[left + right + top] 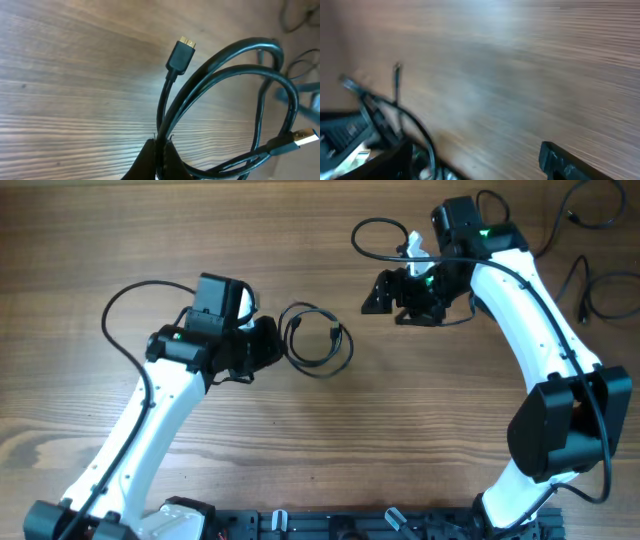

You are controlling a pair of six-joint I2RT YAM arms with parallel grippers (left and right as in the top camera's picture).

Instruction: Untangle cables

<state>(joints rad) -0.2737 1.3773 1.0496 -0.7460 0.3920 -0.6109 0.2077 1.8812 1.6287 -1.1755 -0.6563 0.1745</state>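
Note:
A coiled black USB cable (318, 340) hangs above the wooden table at centre. My left gripper (272, 343) is shut on the coil's left side. In the left wrist view the fingertips (162, 150) pinch the cable strands (220, 65), with a black plug (180, 54) and a gold-tipped plug (300, 137) free. My right gripper (392, 295) is open and empty above the table, right of the coil. In the blurred right wrist view its fingers (480, 160) are wide apart, with the cable (415, 130) and the left arm at lower left.
More black cables (590, 240) lie at the far right corner of the table. The right arm's own black lead (375, 240) loops near a white piece (415, 248) at the wrist. The arm bases stand along the front edge (360, 525).

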